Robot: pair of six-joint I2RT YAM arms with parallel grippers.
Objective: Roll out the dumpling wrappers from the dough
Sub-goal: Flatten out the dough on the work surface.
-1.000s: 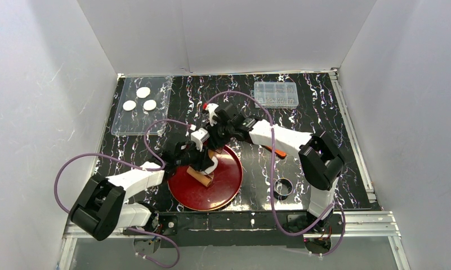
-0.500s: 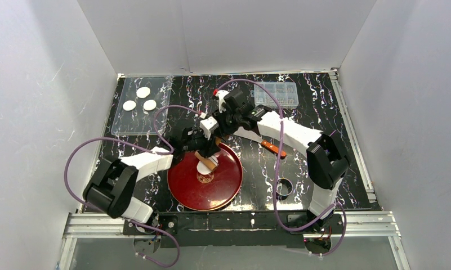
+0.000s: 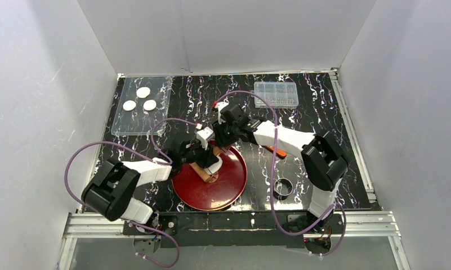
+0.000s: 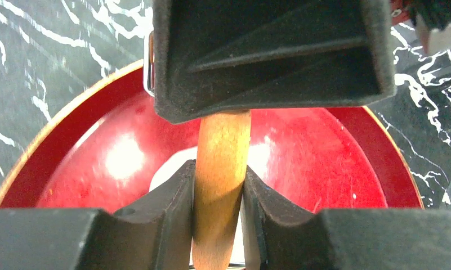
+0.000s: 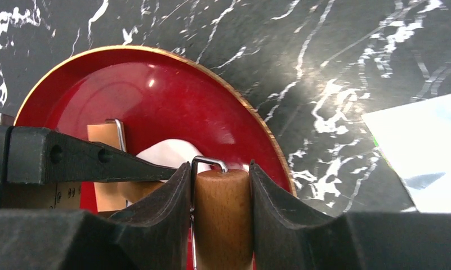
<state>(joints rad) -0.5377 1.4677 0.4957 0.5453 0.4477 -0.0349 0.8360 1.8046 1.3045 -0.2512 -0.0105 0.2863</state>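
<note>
**Colleague:** Where are your two arms?

**Me:** Both reach over the red plate (image 3: pixel 226 190), which sits near the front of the table (image 3: pixel 324 112), about midway across. My left pincer (image 4: pixel 219 194) is clamped on the wooden rolling pin (image 4: pixel 222 143). From that wrist I see both fingers pressed against the wood.

**Colleague:** And the right one?

**Me:** My right pincer (image 5: pixel 223 194) grips the same rolling pin near its far end, with the rounded tip of the wood squeezed between its fingers. From above, the pin runs slantwise across the far half of the plate, one pincer on the middle and one on the far end.

**Colleague:** Where is the dough?

**Me:** The dough (image 5: pixel 169 152) lies on the plate beneath the pin, a soft white piece. The wood and the fingers hide most of it, so I cannot make out its outline, and I cannot tell whether the pin is touching it.

**Colleague:** Any wrappers?

**Me:** Three wrappers (image 3: pixel 143 91) lie on a clear tray (image 3: pixel 127 126) at the far left corner, close together but apart, and well away from the plate.

**Colleague:** Anything else on the table?

**Me:** A plastic box (image 3: pixel 276 94) with small compartments stands at the far right. An orange-handled tool (image 3: pixel 277 151) lies just right of the plate, partly under my right arm. A dark ring (image 3: pixel 283 187) lies near the front right.
</note>
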